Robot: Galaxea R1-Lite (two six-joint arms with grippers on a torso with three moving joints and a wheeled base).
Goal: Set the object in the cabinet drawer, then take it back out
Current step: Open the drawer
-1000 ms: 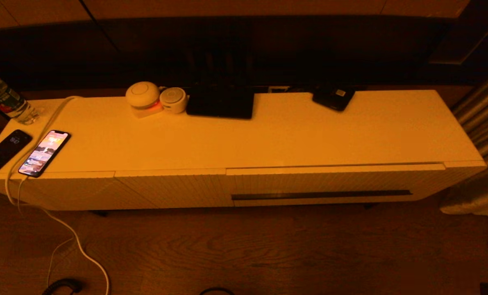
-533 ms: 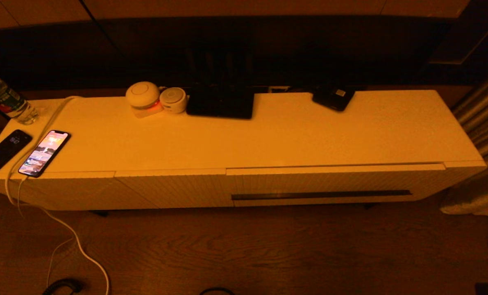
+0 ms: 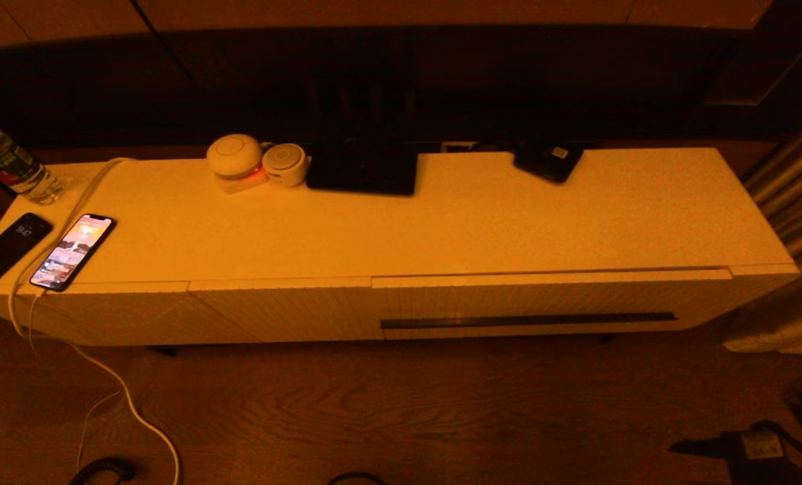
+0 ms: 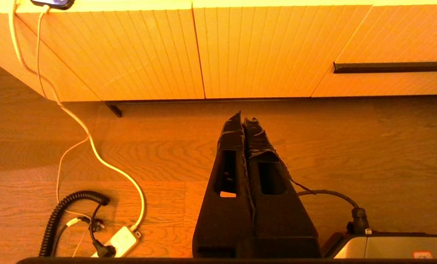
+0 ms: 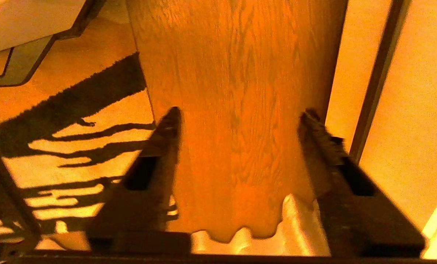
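Drawer (image 3: pixel 549 300) is closed. Right gripper (image 5: pixel 240 121) is low at near right above the floor (image 5: pixel 236 73), fingers (image 5: pixel 167 128) apart, empty. Left gripper (image 4: pixel 243 119) has fingers pressed together.

The right pincer (image 5: pixel 240 117) stands with its two dark fingers (image 5: pixel 159 146) spread wide apart and nothing between them, pointing down at the floor. In the head view the right arm (image 3: pixel 754 448) shows only as a dark shape low in the right corner, down by the floor. The left pincer (image 4: pixel 242 119) hangs parked above the floor, its fingers (image 4: pixel 231 154) pressed together along their whole length, tips aimed towards the cabinet's foot, holding nothing.
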